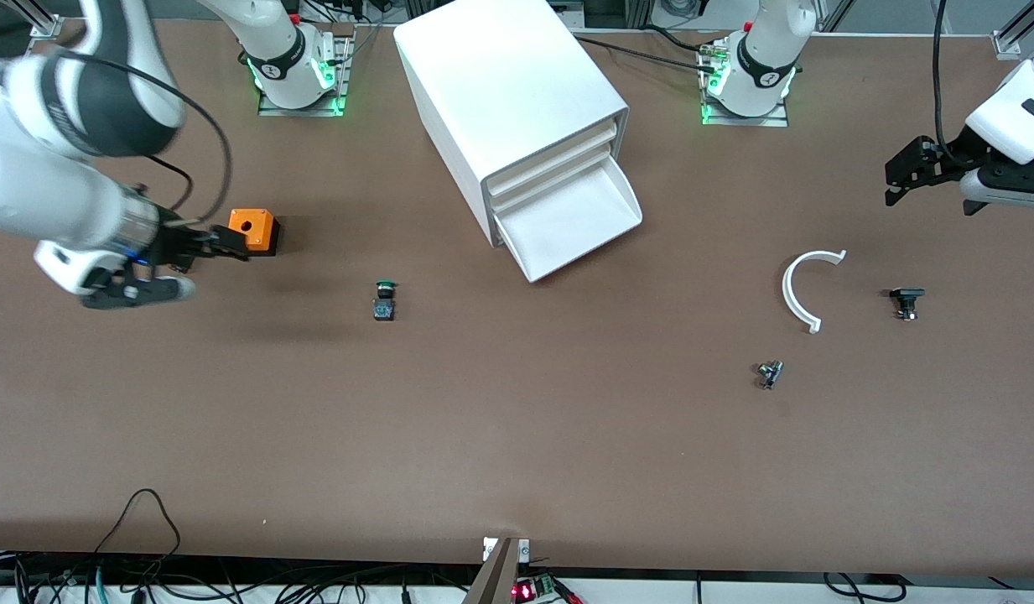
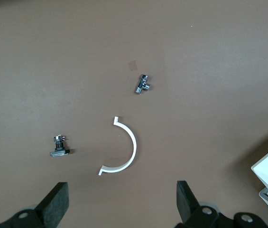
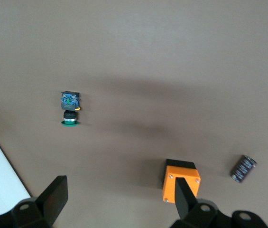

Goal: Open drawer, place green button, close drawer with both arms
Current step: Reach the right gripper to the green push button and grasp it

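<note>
The lowest drawer (image 1: 579,225) of the white cabinet (image 1: 508,92) stands pulled out, and its tray holds nothing. The button (image 1: 385,299) lies on its side on the brown table, green cap toward the bases, between the cabinet and the right arm's end; it also shows in the right wrist view (image 3: 69,110). My right gripper (image 1: 219,245) hangs open (image 3: 119,194) over the table beside an orange box (image 1: 254,231), apart from the button. My left gripper (image 1: 906,172) is open and empty (image 2: 122,194) over the table at the left arm's end.
A white half-ring (image 1: 806,289), a black-capped part (image 1: 906,300) and a small metal part (image 1: 769,373) lie toward the left arm's end. A dark cylinder (image 3: 244,168) lies near the orange box (image 3: 181,185). Cables run along the table's front edge.
</note>
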`<state>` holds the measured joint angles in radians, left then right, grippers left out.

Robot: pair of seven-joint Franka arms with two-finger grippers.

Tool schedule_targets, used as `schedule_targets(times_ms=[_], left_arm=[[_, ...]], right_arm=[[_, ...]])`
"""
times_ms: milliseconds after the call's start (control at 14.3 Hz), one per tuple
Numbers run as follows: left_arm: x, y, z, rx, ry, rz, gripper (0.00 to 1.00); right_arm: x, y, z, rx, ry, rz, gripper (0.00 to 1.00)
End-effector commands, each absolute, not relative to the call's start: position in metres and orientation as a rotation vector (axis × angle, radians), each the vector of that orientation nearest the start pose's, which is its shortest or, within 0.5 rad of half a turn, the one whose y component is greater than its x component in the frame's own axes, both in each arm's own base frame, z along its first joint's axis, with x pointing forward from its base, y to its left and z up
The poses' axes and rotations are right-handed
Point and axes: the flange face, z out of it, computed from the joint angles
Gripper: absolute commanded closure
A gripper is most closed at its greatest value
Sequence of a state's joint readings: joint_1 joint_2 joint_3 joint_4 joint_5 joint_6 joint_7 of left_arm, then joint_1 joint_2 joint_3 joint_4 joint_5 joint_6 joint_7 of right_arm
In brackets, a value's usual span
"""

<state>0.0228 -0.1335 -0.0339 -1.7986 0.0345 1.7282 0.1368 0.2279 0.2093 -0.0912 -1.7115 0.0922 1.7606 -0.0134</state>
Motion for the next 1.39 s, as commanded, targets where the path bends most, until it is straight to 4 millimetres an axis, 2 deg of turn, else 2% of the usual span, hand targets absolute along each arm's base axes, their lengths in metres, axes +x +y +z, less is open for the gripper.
schedule_targets(times_ms=[0, 70, 279, 348, 488, 627, 767, 1115, 1324], left_arm=[[0.531, -0.001, 0.604, -3.073, 0.228, -0.072, 0.0], [0.531, 0.0, 0.604, -3.075, 0.226, -0.072, 0.0], [0.531, -0.001, 0.604, -3.077, 0.228, -0.075, 0.0], [0.531, -0.001, 0.605, -3.077, 0.228, -0.078, 0.0], [0.531, 0.0, 0.604, -3.077, 0.226, -0.075, 0.0], [0.533, 0.0, 0.601, -3.08, 0.226, -0.066, 0.0], [0.533, -0.001, 0.601, -3.078, 0.231, -0.066, 0.0], [0.539, 0.0, 0.604, -3.078, 0.228, -0.078, 0.0], [0.539, 0.002, 0.605, -3.081, 0.221, -0.08, 0.0]], right_arm=[[0.608, 0.117, 0.433, -3.065, -0.225, 0.261, 0.0], [0.608, 0.135, 0.423, -3.068, -0.244, 0.26, 0.0], [0.603, 0.193, 0.389, -3.106, -0.117, 0.272, 0.0], [0.602, 0.203, 0.38, -3.115, -0.065, 0.273, 0.0], [0.597, 0.238, 0.351, -3.13, -0.071, 0.271, 0.0], [0.595, 0.255, 0.325, -3.136, -0.053, 0.259, 0.0], [0.59, 0.264, 0.297, -3.144, 0.0, 0.235, 0.0], [0.577, 0.255, 0.244, -3.143, 0.034, 0.187, 0.0], [0.575, 0.252, 0.227, -3.155, 0.035, 0.22, 0.0]])
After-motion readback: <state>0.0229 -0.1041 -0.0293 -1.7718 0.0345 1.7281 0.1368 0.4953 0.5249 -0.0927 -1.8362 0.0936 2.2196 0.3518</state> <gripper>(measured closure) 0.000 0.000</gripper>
